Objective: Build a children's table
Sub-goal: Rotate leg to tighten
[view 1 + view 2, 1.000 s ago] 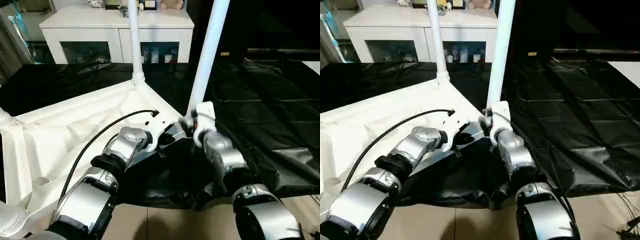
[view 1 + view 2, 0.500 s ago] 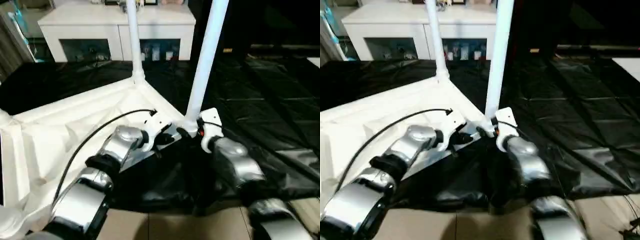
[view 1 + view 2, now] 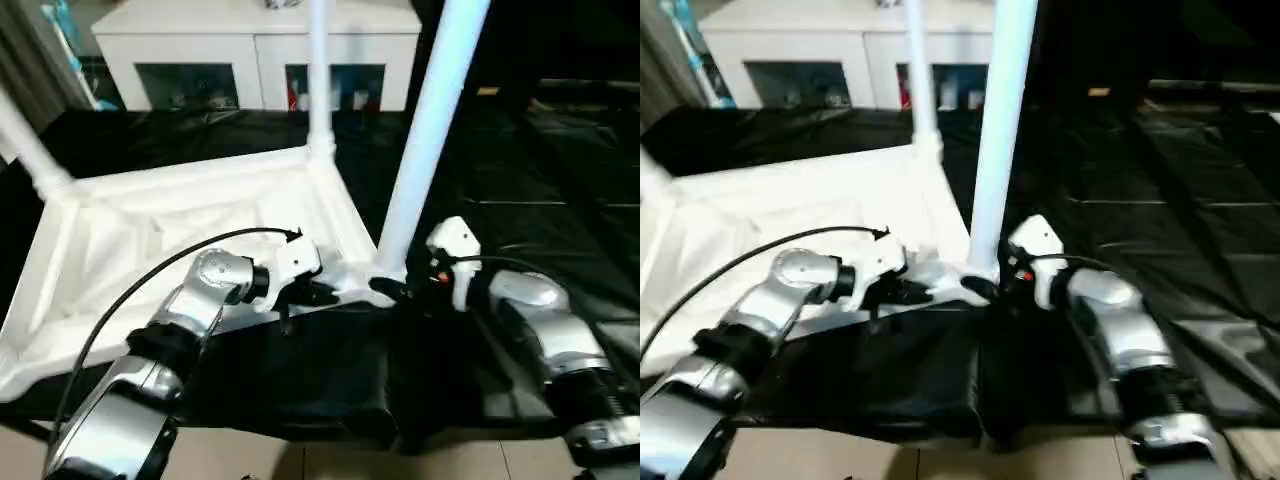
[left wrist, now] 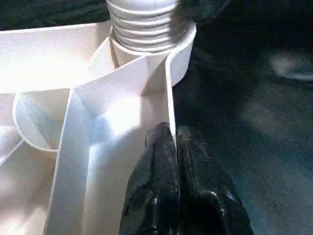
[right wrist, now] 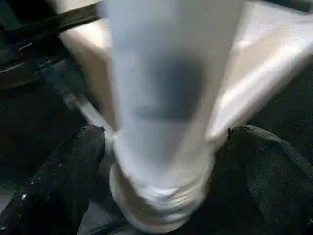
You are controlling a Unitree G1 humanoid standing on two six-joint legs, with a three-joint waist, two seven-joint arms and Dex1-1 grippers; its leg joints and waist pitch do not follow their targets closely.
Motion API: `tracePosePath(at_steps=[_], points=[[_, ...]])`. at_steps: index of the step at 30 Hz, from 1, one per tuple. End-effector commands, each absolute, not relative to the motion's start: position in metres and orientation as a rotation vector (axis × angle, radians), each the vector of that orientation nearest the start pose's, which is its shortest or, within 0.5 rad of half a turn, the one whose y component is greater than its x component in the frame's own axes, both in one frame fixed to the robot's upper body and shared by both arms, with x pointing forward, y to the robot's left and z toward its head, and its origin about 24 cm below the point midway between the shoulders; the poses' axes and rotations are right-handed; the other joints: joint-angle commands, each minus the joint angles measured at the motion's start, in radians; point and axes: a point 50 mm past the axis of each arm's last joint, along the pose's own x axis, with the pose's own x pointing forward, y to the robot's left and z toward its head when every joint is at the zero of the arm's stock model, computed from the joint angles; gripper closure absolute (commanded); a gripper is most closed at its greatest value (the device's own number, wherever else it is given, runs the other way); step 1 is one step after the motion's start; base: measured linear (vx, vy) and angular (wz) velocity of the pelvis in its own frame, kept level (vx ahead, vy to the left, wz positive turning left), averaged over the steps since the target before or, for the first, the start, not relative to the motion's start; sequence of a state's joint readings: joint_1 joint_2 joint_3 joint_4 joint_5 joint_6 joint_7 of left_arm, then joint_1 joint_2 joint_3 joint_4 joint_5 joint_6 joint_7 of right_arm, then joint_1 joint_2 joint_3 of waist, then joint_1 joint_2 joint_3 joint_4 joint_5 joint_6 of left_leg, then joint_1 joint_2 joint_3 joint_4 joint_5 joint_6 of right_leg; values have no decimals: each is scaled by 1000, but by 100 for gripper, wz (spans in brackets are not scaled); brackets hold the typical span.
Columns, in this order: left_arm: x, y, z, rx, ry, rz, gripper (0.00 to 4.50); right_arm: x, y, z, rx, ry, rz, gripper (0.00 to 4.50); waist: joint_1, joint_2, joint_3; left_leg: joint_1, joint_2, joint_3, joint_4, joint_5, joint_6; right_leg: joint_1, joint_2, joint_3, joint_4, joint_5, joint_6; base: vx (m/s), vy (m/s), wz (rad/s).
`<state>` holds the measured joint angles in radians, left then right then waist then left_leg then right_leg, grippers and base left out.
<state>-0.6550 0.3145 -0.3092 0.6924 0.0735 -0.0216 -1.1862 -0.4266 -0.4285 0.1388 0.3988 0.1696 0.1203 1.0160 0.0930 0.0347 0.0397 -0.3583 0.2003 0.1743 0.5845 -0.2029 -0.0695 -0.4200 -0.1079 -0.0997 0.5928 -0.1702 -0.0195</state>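
**Near-corner leg in its socket, right gripper spread around it**

The table top (image 3: pixel 190 230) lies upside down across the left half of the frame on black sheeting (image 3: pixel 560 190), ribbed underside up. Four legs stand from it — one at the far corner (image 3: pixel 320 80), one cut off at the upper left (image 3: pixel 25 140), one at the lower left, and the near-corner leg (image 3: pixel 430 130) rising through the centre to the top edge.

The step in hand looks like seating that near leg. The right gripper (image 5: pixel 161 147) has its fingers (image 5: pixel 63 166) wide apart on either side of the leg's flared foot (not clamped). The left gripper (image 4: pixel 172 147) is closed on the top's rim beside the socket (image 4: pixel 146 29).

Next, I judge, comes checking the leg is fully home.
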Motion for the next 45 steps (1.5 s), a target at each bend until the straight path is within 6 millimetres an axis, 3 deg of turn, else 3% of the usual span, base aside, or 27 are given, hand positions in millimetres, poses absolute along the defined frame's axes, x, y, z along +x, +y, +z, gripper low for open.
tracePosePath(at_steps=[1,5,7,11,16,21,30,31,37,45], points=[[312,115,41,496,464,-1467,450,300,-162,63,-219,265,1138,9,0,-8,-64,-4,31,3,-52,-81,163,73,-42,44,-41,-14,-288,0,0,0],[308,116,44,486,468,-1509,450,301,-158,61,-225,265,1143,9,-3,-8,-53,7,32,5,-69,-215,70,65,-42,49,-66,-226,-232,0,0,0],[307,116,46,489,468,-1521,450,302,-157,61,-226,264,1152,9,-5,-10,-52,13,31,7,-72,-240,48,61,-39,53,-69,-252,-219,0,0,0],[305,117,48,489,469,-1532,450,303,-155,62,-225,261,1165,9,-7,-9,-57,3,31,6,-69,-178,55,68,-38,52,-57,-171,-225,0,0,0],[308,118,49,505,471,-1505,450,302,-157,59,-246,275,1191,9,-6,-12,-63,-1,28,6,-61,-123,81,72,-38,51,-48,-98,-240,0,0,0],[309,119,49,518,473,-1485,450,300,-158,56,-269,289,1207,23,-6,-12,-61,-1,28,7,-61,-151,76,71,-39,51,-53,-140,-234,0,0,0],[310,121,48,539,471,-1459,450,300,-156,55,-270,288,1219,103,-5,-13,-60,-2,28,6,-61,-150,73,71,-38,50,-54,-163,-222,0,0,0],[311,121,48,541,472,-1458,450,300,-156,55,-269,287,1219,103,-4,-7,-61,0,28,5,-62,-152,72,70,-39,50,-54,-165,-222,0,0,0],[311,123,47,554,478,-1457,450,301,-155,54,-265,288,1221,166,-5,-10,-60,0,27,6,-61,-169,66,70,-38,50,-56,-179,-221,0,0,0],[311,123,46,555,482,-1452,450,300,-154,51,-263,296,1230,178,-5,-11,-61,-2,27,5,-60,-153,67,71,-38,50,-55,-177,-217,0,0,0]])
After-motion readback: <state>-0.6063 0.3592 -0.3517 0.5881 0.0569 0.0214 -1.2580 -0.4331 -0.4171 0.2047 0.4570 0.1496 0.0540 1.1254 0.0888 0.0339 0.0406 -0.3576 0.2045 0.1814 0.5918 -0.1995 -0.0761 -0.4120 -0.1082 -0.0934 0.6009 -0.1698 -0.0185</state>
